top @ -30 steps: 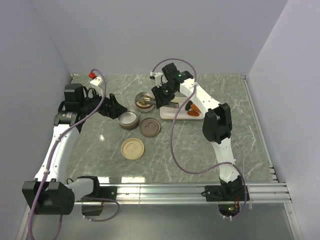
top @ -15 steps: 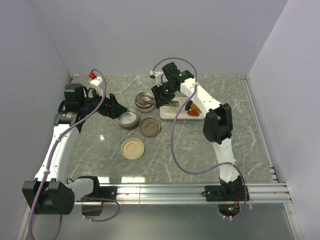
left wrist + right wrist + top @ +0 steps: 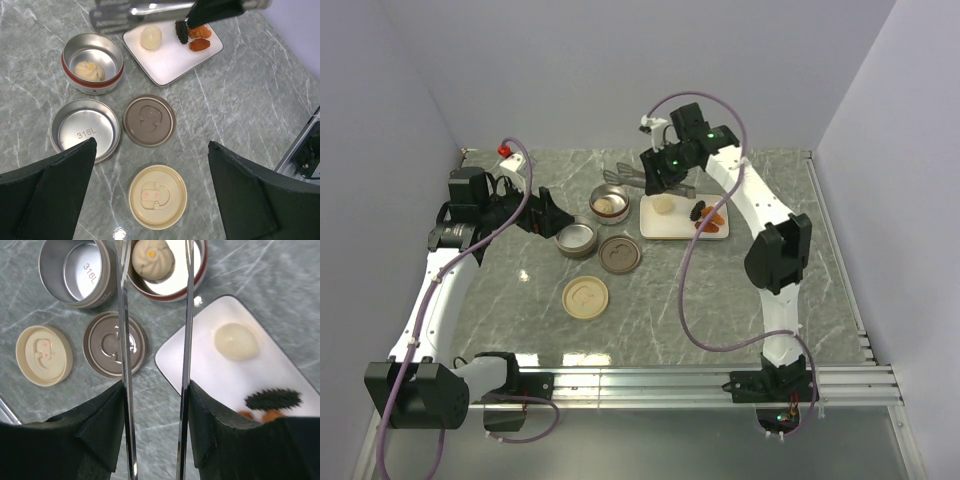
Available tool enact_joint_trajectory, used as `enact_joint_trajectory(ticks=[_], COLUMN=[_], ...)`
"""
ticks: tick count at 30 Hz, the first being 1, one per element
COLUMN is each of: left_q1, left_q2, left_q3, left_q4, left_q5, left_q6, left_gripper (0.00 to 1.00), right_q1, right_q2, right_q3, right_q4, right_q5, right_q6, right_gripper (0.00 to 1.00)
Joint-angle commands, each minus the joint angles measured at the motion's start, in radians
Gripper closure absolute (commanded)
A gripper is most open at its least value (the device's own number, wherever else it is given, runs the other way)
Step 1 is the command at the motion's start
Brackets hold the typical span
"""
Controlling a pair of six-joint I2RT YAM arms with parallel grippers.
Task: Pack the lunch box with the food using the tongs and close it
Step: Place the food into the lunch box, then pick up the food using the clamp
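Tongs (image 3: 124,340), slim silver metal, sit clamped in the right pincer (image 3: 155,395), arms apart; the pale cream round bun (image 3: 236,341) on the white rectangular plate (image 3: 187,371) (likely soft, easily dented) wants gentle pinching across its middle. Left pincer (image 3: 150,170) gapes.

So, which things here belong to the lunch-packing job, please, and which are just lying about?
Job: tongs, red-banded tin, packed bun, plated bun, black lump, orange chunks, white plate, empty steel tin, brown lid, cream lid.
Lying about: small red object.
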Motion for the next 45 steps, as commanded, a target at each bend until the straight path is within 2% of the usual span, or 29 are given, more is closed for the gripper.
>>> enact_joint_trajectory(ticks=[1,12,22,28,45], left_q1=[0.0,0.0,0.0,0.0,0.0], left_q2=[-0.008,-0.01,-0.013,-0.008,0.01], left_q3=[0.04,0.042,0.037,0.034,0.038], left_q4=[0.011,0.006,-0.002,0.011,0.014], left_q5=[0.003,0.01,0.01,0.011,0.017], left_q6=[-0.001,0.001,0.009,-0.002,-0.007], left_gripper=[0.0,0.01,0.01,0.01,0.01], right_q1=[-0.044,-0.16,-0.172,-0.173,-0.169], right_q2=[-0.116,-0.168,-0.182,-0.163,-0.082], right_q3=[-0.01,-0.125,-0.231,-0.264,-0.212], right_q4=[-0.023,-0.124,-0.126,-0.083,-0.051], right_q5=[-0.039,0.028,0.127,0.18,0.165], right_q6=[-0.053,-0.288,-0.479,-0.504,-0.492], right_gripper=[0.44,0.44,0.43,0.41,0.4])
